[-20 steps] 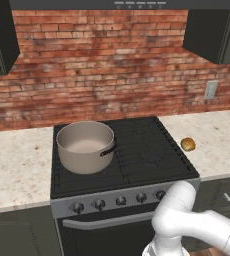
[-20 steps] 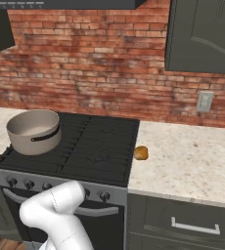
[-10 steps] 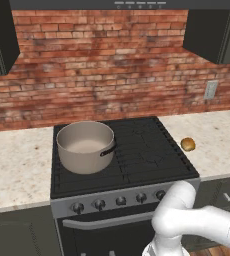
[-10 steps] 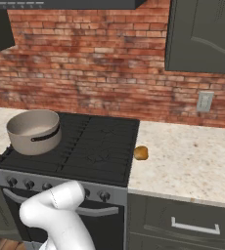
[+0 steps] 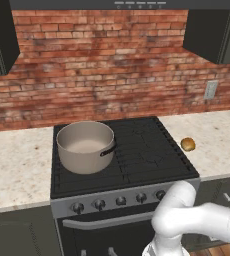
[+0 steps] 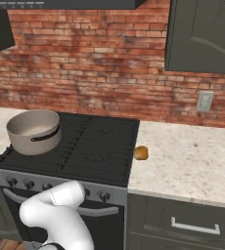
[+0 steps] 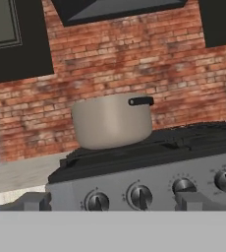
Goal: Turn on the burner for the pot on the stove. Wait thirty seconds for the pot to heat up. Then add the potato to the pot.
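Note:
The grey-beige pot (image 5: 85, 146) (image 6: 33, 131) (image 7: 112, 120) stands on the rear left grate of the black stove (image 5: 147, 150) (image 6: 100, 146) (image 7: 149, 172), its dark handle pointing right. The small golden-brown potato (image 5: 188, 144) (image 6: 141, 153) lies on the counter just right of the stove. My gripper (image 7: 114, 202) is open and empty, held low in front of the silver knob strip and a little away from it. In the hand view two knobs (image 7: 96, 202) (image 7: 140, 197) sit between its fingertips (image 7: 34, 201). The arm's elbow (image 5: 179, 197) (image 6: 60, 197) covers the right end of the knob row.
Speckled counters (image 5: 17, 165) (image 6: 192, 161) flank the stove below a brick wall. A wall outlet (image 5: 211, 90) sits at the right. Dark upper cabinets (image 6: 202, 34) and a range hood hang above. Drawers (image 6: 192, 224) lie under the right counter.
The arm's elbow has shifted only slightly in front of the stove. The pot and the potato have stayed where they were, and the gripper has stayed open.

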